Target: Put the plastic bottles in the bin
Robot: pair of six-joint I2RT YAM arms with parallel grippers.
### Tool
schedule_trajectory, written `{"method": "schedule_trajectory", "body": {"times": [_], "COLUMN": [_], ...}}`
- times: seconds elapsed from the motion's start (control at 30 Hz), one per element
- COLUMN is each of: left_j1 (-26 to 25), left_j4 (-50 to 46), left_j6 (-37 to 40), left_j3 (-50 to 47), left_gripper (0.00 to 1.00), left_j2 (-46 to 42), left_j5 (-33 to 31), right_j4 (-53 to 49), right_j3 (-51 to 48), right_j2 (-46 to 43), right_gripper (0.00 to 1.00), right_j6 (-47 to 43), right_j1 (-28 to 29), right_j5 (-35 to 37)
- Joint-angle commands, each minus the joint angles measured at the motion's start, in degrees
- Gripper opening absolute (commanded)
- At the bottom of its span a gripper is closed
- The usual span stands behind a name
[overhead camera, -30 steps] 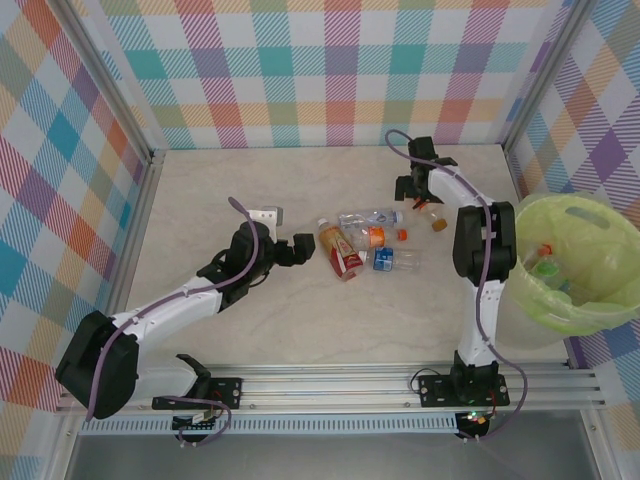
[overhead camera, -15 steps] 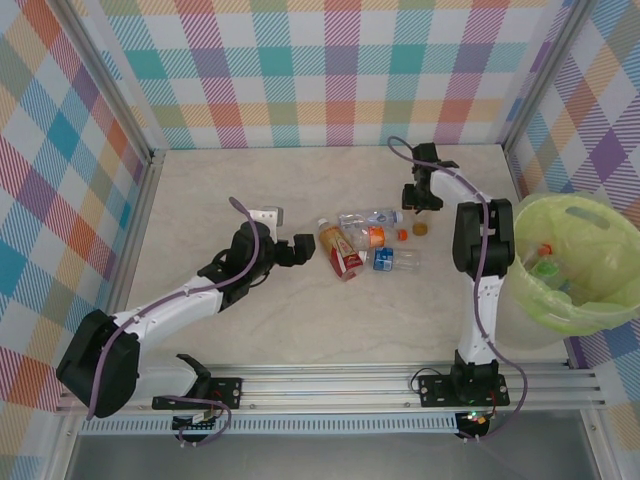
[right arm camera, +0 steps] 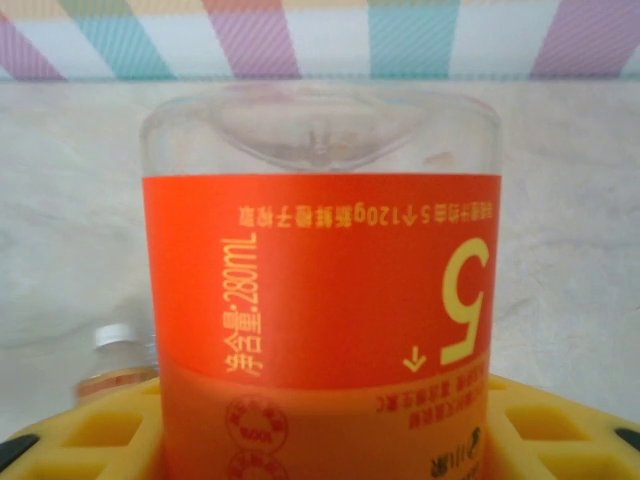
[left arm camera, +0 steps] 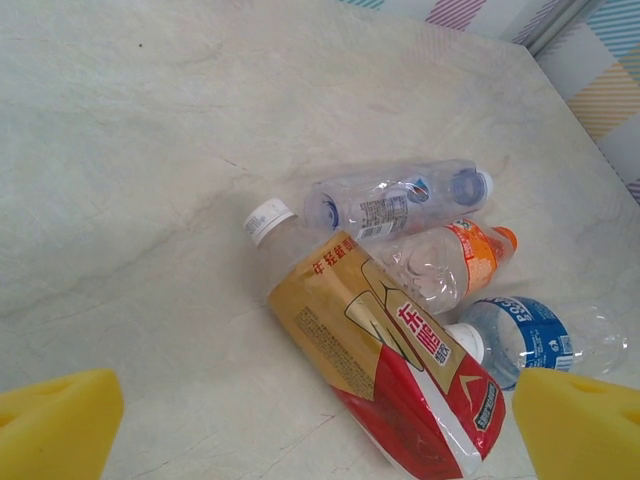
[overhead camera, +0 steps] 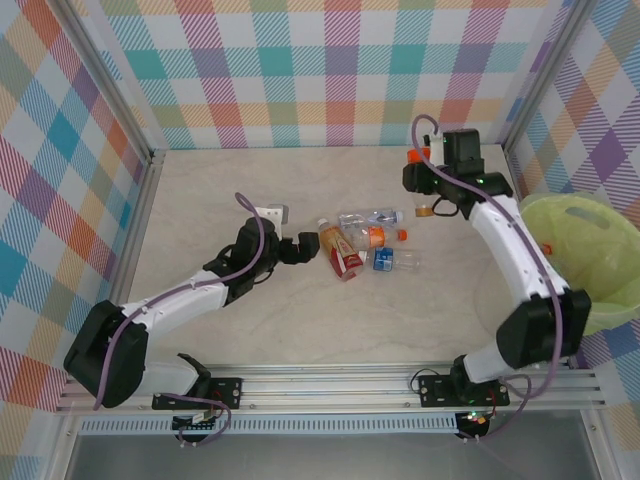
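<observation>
The right fingers [right arm camera: 90, 440] are clamped on an orange-labelled bottle [right arm camera: 320, 280], their yellow pads pressing the lower edge of the label. The clear end of the bottle stands out beyond them, and it appears to hang clear of the counter [overhead camera: 200, 220]. It looks empty, so I judge it very light, thin-walled and easy to dent. The film label is slick, so a squeeze across the widest part of the body suits it better than one on the tapered ends. A small amber cap is at the held bottle's other end.

From that grip the bin [overhead camera: 575, 203] sits at about 4 o'clock, well apart, its wide mouth forgiving for a drop.

The left fingers [left arm camera: 60, 425] stand wide apart, holding nothing, at 9 o'clock of a loose cluster of bottles. Nearest is a red-and-gold bottle [left arm camera: 385, 370] lying on its side, its white cap toward 11 o'clock. It is fatter than the rest, and its mid-label span is the likely hold. At 12 o'clock of it lies a clear bottle [left arm camera: 395, 200]. An orange-capped bottle [left arm camera: 450, 265] touches it at 2 o'clock, and a blue-labelled bottle [left arm camera: 530, 335] lies at 3 o'clock. All look round and free to roll if nudged.
</observation>
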Motion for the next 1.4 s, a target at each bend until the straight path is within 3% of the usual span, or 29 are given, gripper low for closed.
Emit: {"method": "schedule_trajectory", "body": {"times": [0.0,0.2,0.43,0.67,0.87,1.0,1.27,1.37], "left_j1": [0.44,0.44,0.44,0.44,0.44,0.49,0.44,0.44], "left_j4": [-0.88,0.12,2.49,3.32,2.64,2.01,0.47,-0.30], "left_j6": [-0.81,-0.72,-0.90,-1.40,-1.53,-1.35,-1.70,-2.05], "left_j3": [3.03,4.91,5.05,5.28,5.38,5.73,5.86,5.86], "left_gripper": [1.00,1.00,1.00,1.00,1.00,1.00,1.00,1.00], "left_j2": [1.44,4.38,5.20,5.93,6.10,5.88,5.88,5.90], "left_j5": [1.94,4.61,3.71,3.68,3.83,4.13,4.18,4.01], "right_j4": [-2.83,-9.97,-13.66,-9.35,1.02,7.04,7.48,6.27], "right_j3": [-2.71,-3.79,-3.25,-2.55,-5.33,-8.58,-15.01,-15.78], "right_j2": [-7.36,-21.24,-33.53,-35.43,-36.24,-37.68,-34.29,-33.66], "right_gripper": [0.48,0.47,0.46,0.45,0.47,0.48,0.56,0.71], "right_j6": [-0.53,-0.15,-7.11,-15.22,-24.19,-29.12,-33.51,-30.35], "right_j1": [-0.24,-0.25,-0.30,-0.39,-2.66,-7.66,-22.70,-26.87], "right_j5": [-2.52,-0.16,16.44,32.26,44.15,47.57,53.59,53.40]}}
